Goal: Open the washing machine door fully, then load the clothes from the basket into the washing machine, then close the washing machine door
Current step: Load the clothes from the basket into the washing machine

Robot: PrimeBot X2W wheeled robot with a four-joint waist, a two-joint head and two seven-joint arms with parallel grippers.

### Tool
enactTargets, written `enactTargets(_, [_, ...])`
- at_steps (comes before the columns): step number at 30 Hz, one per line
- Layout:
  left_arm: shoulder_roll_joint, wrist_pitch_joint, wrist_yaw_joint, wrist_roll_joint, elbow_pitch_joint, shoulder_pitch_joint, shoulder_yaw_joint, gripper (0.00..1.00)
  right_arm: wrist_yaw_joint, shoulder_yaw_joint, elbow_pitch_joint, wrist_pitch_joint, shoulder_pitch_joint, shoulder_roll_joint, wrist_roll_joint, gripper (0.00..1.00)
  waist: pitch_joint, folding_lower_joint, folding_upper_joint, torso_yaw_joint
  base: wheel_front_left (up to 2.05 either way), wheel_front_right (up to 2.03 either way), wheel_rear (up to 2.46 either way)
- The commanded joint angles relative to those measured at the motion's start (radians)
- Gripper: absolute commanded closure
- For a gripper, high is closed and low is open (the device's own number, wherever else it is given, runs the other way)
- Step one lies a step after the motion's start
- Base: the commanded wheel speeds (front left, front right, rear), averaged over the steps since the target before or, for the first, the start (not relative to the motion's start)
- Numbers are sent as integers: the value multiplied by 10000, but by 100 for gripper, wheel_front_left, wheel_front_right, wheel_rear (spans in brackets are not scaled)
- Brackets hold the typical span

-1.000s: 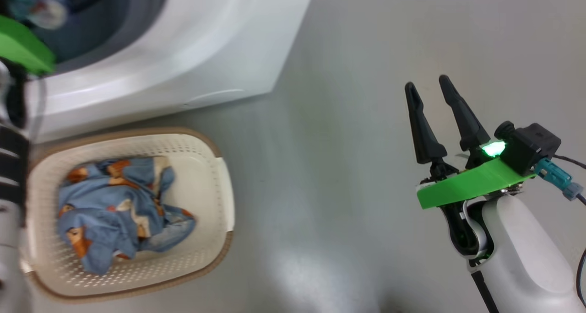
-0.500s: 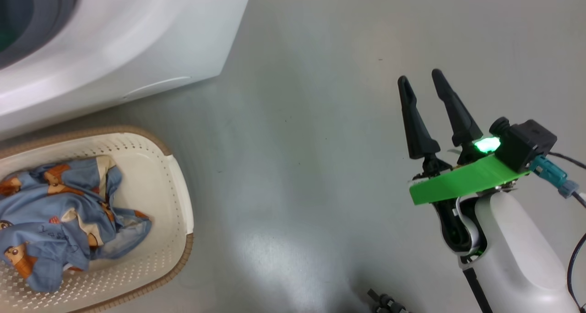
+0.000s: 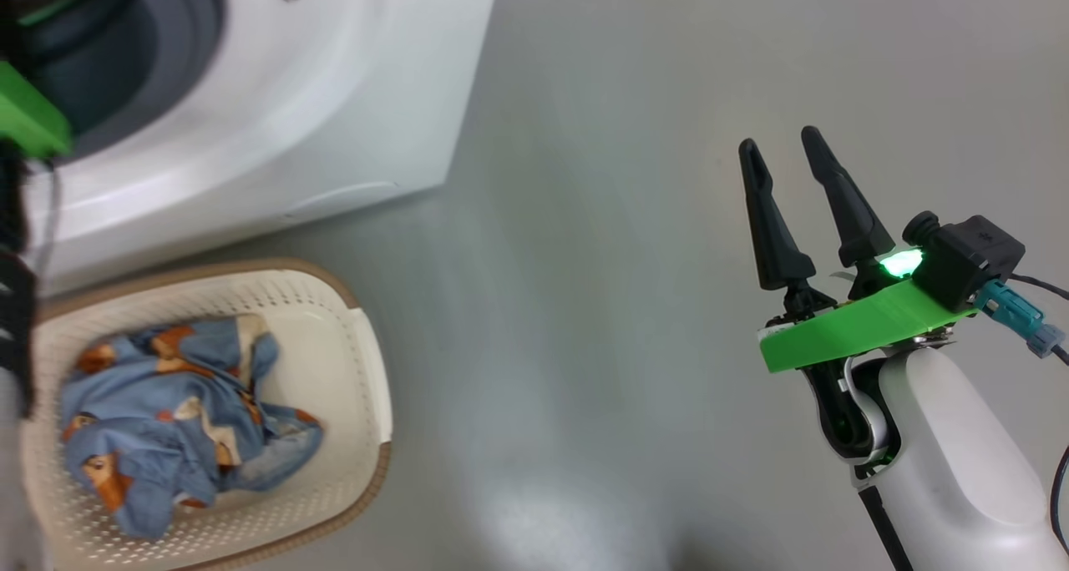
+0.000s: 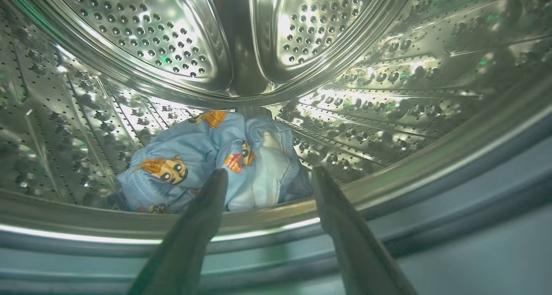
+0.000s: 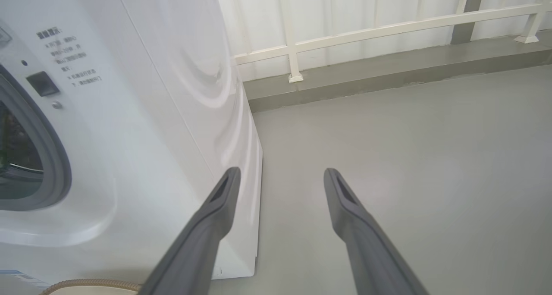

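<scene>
The white washing machine (image 3: 276, 112) stands at the upper left, its grey gasket (image 5: 51, 157) framing the drum opening. Its door is out of view. My left gripper (image 4: 268, 174) is open inside the steel drum (image 4: 172, 40), just above the front lip. A light blue bear-print garment (image 4: 194, 161) lies loose on the drum floor beyond the fingertips. The cream basket (image 3: 367, 379) sits on the floor before the machine with more bear-print clothes (image 3: 167, 421) bunched in it. My right gripper (image 3: 781, 145) hangs open and empty over bare floor, far right of the basket.
Grey floor (image 3: 585, 304) spreads between the basket and my right arm. A white railing (image 5: 293, 40) on a low kerb runs behind the machine. My left arm's green bracket (image 3: 25, 120) sits at the drum opening. The basket's brown rim (image 5: 86, 283) peeks in below.
The head camera swung right, then back left, shifting the whole picture. The clothes in the basket and my right gripper look unchanged.
</scene>
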Motion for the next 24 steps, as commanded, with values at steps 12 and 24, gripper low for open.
enactTargets(12, [-285, -674, -125, -153, -1222, 2225, 24, 0, 46, 255, 164, -78, 448, -414, 82, 0, -1891, 0, 0, 1097, 0, 0, 0])
enactTargets(24, [-1039, -680, 156, -51, -4220, 5231, 464, 0, 46, 327, 465, -78, 900, -710, 203, 0, -3273, 0, 0, 1843, 0, 0, 0])
